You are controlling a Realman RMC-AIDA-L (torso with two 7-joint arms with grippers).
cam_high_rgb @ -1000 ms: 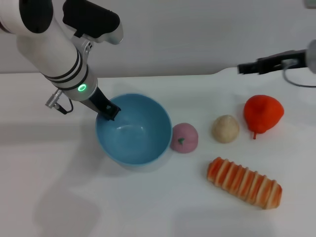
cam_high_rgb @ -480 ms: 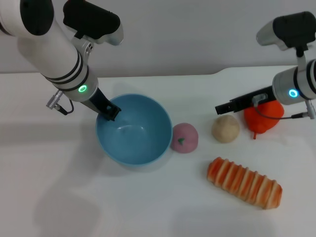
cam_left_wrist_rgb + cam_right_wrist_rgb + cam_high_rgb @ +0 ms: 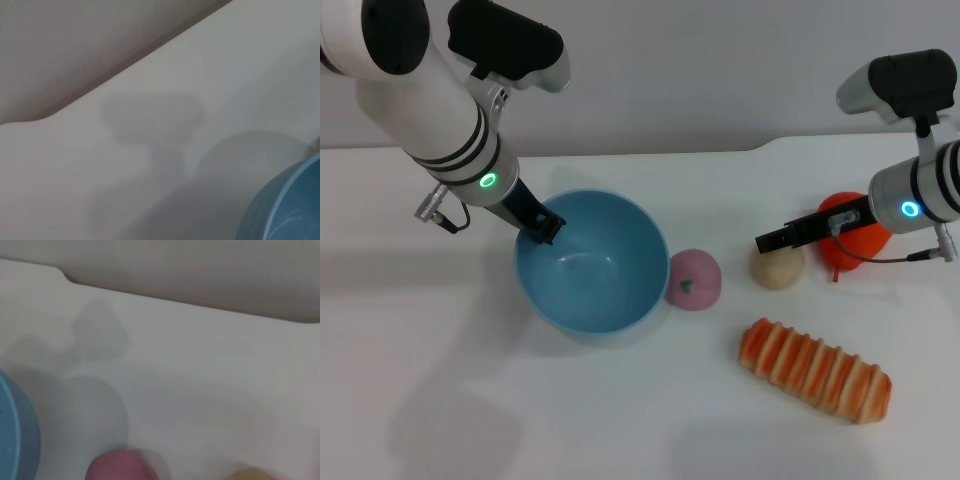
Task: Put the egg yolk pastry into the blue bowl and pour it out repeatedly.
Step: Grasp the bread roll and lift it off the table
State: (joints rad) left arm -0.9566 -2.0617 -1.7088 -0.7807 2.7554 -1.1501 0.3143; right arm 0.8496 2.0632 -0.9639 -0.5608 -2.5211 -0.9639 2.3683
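The left gripper [image 3: 538, 226] grasps the far-left rim of the blue bowl [image 3: 590, 265], its dark fingers clamped over the edge with one tip inside the bowl. The bowl stands upright on the white table [image 3: 620, 410], and nothing is visible inside it. In the left wrist view only a curved slice of the bowl's blue wall shows at one corner, above the pale tabletop.

The right gripper [image 3: 772, 240] reaches in from the robot's right, its dark tip hanging just over the far side of the egg yolk pastry [image 3: 777, 268]. From this angle it is hard to tell whether the fingers are parted or closed, or whether they touch the pastry.

The pastry sits on the table, well outside the bowl, with a pink ball [image 3: 693, 279] between the two; the pink ball lies close to the bowl's outer wall. Just beyond the pastry, partly behind the right arm, is a red-orange fruit-shaped toy [image 3: 860, 238]. Nearer the robot lies a long orange-striped bread [image 3: 815, 369], set at a slant, apart from the other items.
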